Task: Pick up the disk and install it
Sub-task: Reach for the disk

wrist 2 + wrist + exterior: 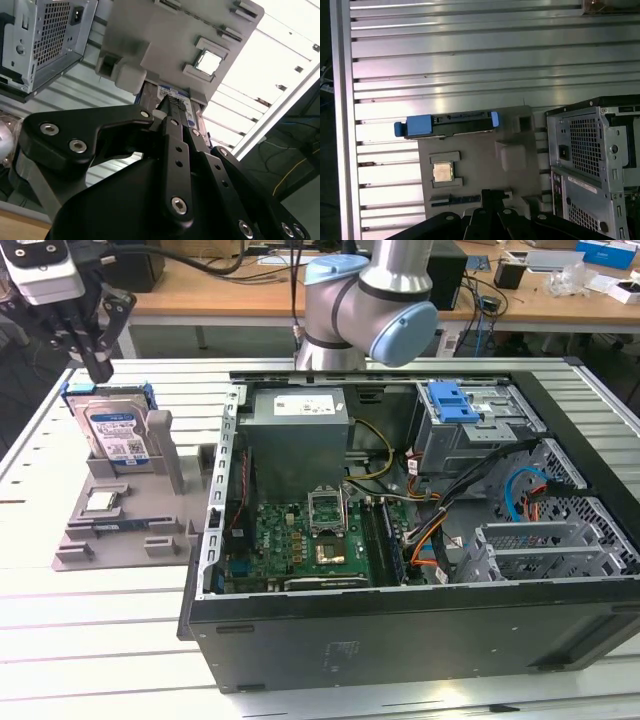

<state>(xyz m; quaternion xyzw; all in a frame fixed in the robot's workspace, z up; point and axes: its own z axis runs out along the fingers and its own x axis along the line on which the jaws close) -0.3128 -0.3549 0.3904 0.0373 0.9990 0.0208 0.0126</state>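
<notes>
Gripper (100, 370) at 11 o'clock above upright disk (113, 430), grey holder (120, 525) at 9 o'clock of PC case (400, 630), fingers apparently pressed together, holding nothing, ext. view.

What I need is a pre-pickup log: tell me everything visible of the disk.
The disk is a flat silver drive with a white-and-blue label, framed by a blue plastic caddy. It stands upright on edge in a slot of the grey fixture, at the exterior view's left of the computer case. The gripper hangs just above it, not touching. Only the fixture touches it.
</notes>
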